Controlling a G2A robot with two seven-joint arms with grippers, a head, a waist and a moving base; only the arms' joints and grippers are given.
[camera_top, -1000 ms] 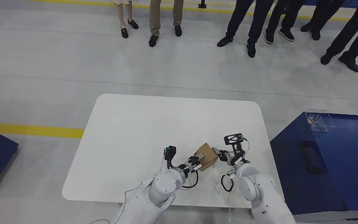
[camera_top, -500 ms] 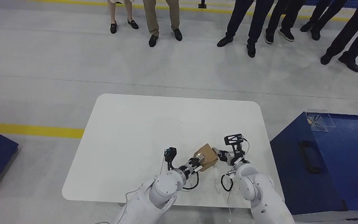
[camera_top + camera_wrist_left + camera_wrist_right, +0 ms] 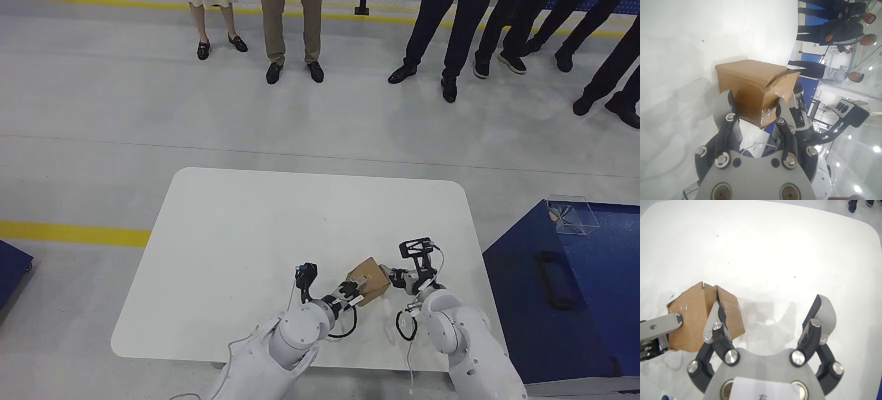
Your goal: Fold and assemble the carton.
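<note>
Small brown cardboard carton (image 3: 745,75) is placed near robot-side edge of white rounded table (image 3: 772,247) and pinched at corner by left gripper (image 3: 755,97), likely for steadying. Right gripper (image 3: 768,301) is spread wide, one finger (image 3: 720,313) laid against taped flap, probably for pressing.

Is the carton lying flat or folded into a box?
Folded into a box: the carton shows three faces meeting at a corner on the table. One end flap juts out, not yet closed.
</note>
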